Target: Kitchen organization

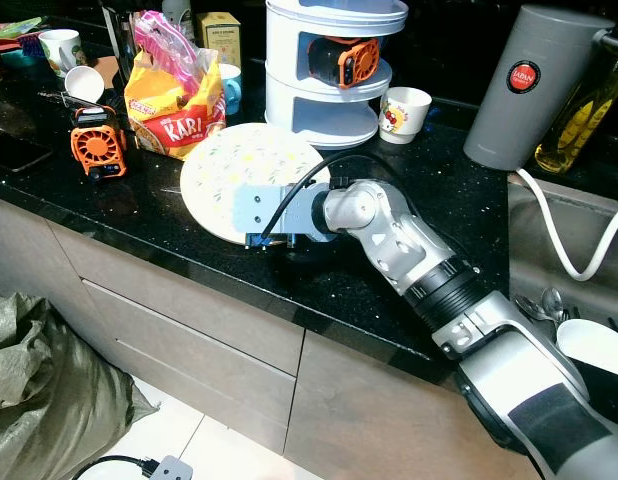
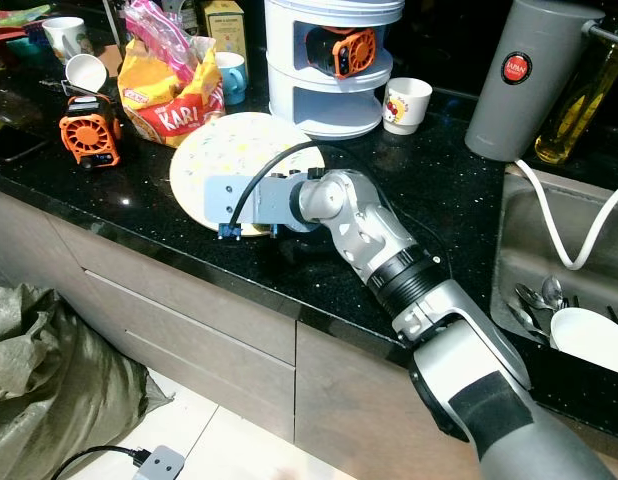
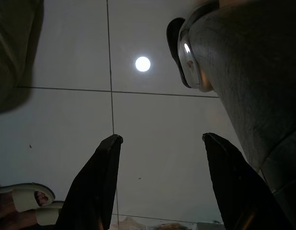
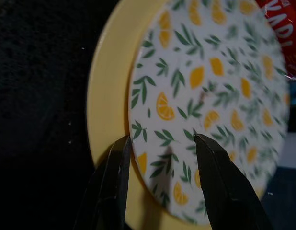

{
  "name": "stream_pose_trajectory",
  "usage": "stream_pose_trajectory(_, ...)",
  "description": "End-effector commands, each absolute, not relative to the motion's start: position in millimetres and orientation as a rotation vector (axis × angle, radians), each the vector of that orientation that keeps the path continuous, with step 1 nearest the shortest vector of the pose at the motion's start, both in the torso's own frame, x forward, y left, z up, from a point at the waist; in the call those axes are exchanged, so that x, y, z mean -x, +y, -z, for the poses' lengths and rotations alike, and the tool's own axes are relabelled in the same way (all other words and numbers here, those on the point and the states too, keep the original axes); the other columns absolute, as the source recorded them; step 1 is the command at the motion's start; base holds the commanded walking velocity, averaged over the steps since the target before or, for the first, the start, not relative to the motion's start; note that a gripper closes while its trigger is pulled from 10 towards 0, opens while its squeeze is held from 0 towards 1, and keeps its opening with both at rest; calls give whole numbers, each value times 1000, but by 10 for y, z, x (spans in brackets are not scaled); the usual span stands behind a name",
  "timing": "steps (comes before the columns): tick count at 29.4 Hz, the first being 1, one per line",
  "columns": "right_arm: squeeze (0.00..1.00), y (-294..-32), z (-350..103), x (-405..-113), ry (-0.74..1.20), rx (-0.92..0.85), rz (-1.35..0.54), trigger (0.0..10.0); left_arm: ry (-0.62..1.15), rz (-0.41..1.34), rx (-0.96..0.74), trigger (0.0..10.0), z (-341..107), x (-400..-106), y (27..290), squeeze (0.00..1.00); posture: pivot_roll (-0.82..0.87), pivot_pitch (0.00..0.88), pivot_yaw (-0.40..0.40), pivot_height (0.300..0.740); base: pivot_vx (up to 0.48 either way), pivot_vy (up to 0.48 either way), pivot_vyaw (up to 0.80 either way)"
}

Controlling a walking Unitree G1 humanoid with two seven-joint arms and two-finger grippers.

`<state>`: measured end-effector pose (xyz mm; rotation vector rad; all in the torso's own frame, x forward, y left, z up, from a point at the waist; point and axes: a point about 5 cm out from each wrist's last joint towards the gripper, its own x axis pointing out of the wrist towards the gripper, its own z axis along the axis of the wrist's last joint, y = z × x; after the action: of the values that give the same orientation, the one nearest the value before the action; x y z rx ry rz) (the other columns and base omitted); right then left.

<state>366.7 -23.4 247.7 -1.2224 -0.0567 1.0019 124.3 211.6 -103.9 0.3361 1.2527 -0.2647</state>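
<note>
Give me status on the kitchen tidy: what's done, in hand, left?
Done: nothing clearly; the snack bag, orange fan and mugs sit loose on the counter. In hand: the right claw, open, is at the plate rim, not yet gripping. The left claw hangs idle over the floor. Left: essentially everything.

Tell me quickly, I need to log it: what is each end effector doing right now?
Left end effector: open, holding nothing, hanging over the tiled floor.
Right end effector: open, fingers at the near rim of the lemon-print plate, not clamped.
</note>
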Motion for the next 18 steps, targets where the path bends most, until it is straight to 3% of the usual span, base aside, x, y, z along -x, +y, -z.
stream_pose_trajectory(1,0,-261,-2234,-3664,57,1240,-1042,10000,1277,274,-330,10000,1067,-1160,2096,0,95,57,-49,740,0,0,0)
stream_pose_trajectory(12,0,-203,-2183,-3603,66,1241,-1078,10000,1286,271,-339,10000,1077,-1117,2114,0,95,48,-55,740,0,0,0)
stream_pose_trajectory(13,0,-198,-2170,-3595,71,1248,-1084,9294,1285,270,-339,10000,1077,-1118,2114,0,95,48,-55,740,0,0,0)
stream_pose_trajectory(14,0,-194,-2140,-3584,90,1263,-1093,3647,1284,270,-339,10000,1077,-1119,2113,0,96,45,-56,740,0,0,0)
stream_pose_trajectory(15,0,-193,-2130,-3581,95,1268,-1094,3647,1284,270,-339,10000,1077,-1120,2113,0,96,45,-56,740,0,0,0)
stream_pose_trajectory(16,0,-197,-2115,-3580,106,1274,-1094,78,1284,270,-339,10000,1077,-1120,2111,0,97,44,-58,740,0,0,0)
stream_pose_trajectory(18,0,-209,-2086,-3581,126,1289,-1090,0,1283,270,-339,10000,1077,-1119,2108,0,97,42,-59,740,0,0,0)
